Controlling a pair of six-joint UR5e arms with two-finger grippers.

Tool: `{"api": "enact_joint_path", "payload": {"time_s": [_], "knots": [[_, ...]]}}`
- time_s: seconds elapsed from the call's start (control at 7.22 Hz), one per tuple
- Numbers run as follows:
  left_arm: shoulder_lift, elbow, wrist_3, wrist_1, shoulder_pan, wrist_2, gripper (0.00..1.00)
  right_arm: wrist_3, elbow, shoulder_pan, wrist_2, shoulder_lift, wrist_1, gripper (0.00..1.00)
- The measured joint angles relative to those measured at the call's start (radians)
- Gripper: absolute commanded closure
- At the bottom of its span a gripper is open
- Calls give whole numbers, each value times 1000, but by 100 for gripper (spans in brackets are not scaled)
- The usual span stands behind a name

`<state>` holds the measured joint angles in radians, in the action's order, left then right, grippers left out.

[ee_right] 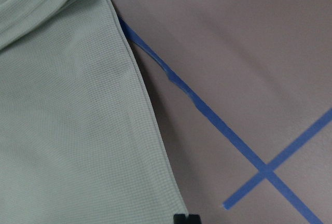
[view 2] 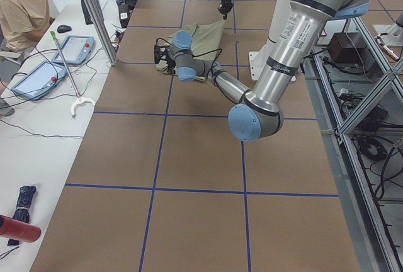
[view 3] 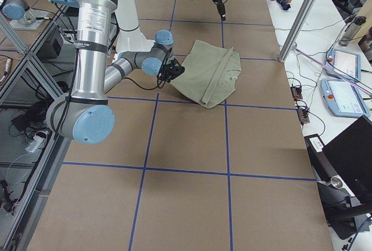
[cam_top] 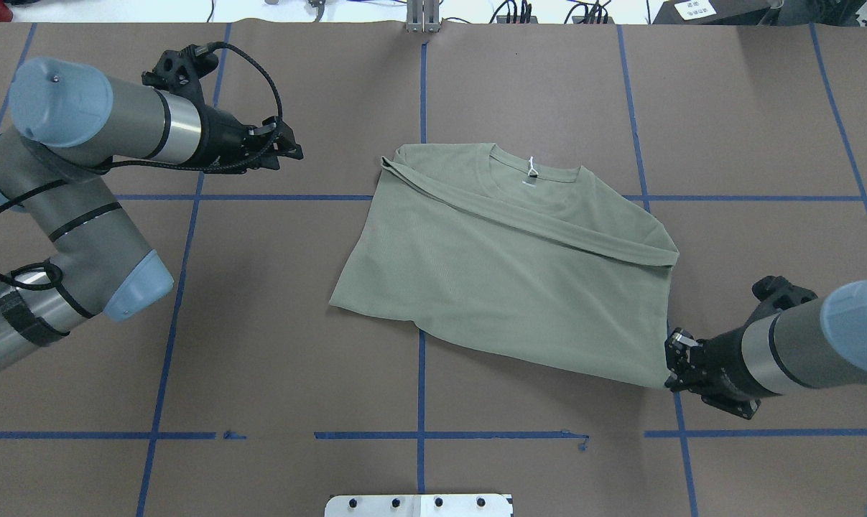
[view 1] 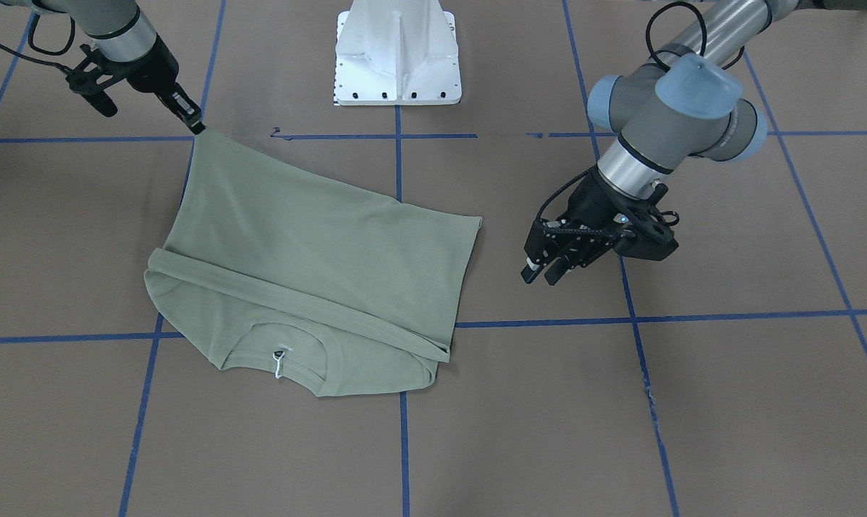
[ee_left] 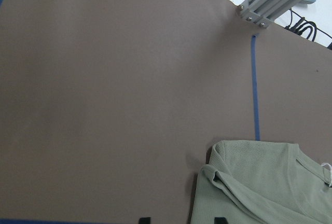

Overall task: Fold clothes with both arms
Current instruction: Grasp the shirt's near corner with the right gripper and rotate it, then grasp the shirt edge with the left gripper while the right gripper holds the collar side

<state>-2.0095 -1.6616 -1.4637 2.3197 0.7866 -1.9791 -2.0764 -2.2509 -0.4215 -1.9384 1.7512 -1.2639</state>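
You're looking at the shirt (cam_top: 505, 287) lying near the middle of the table (cam_top: 261, 323), collar (cam_top: 534, 164) on the side away from the robot; a folded band of cloth runs diagonally below the collar; the right gripper (cam_top: 671, 365) pinches the near hem corner, and the cloth is drawn to a point there; the left gripper (cam_top: 294, 147) hangs well apart from the shirt on its own side, fingers spread, holding nothing.
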Motion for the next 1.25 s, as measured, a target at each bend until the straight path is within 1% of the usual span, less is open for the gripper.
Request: {"api": "enact_joint_path", "payload": {"time_s": [0.28, 0.42, 0.55, 0.69, 0.83, 0.97, 1.11, 1.25], "knots": [[41, -94, -76, -1, -57, -9, 46, -52, -35, 155, -1, 59, -5, 100], [45, -116, -99, -1, -83, -9, 42, -85, -52, 229, -1, 81, -6, 100], [47, -124, -113, -2, -106, -9, 39, -112, -66, 290, -1, 95, -6, 100], [48, -125, -141, -4, -132, -10, 35, -126, -76, 345, 0, 101, -6, 68], [49, -125, -184, -15, -171, -7, 34, -136, -84, 392, 5, 101, -5, 1], [48, -126, -225, -40, -209, -3, 34, -153, -90, 416, 9, 97, -5, 0], [48, -127, -271, -72, -250, 5, 34, -170, -93, 405, 9, 92, -5, 0], [46, -123, -303, -92, -294, 28, 34, -176, -94, 346, 6, 88, -5, 0]]}}
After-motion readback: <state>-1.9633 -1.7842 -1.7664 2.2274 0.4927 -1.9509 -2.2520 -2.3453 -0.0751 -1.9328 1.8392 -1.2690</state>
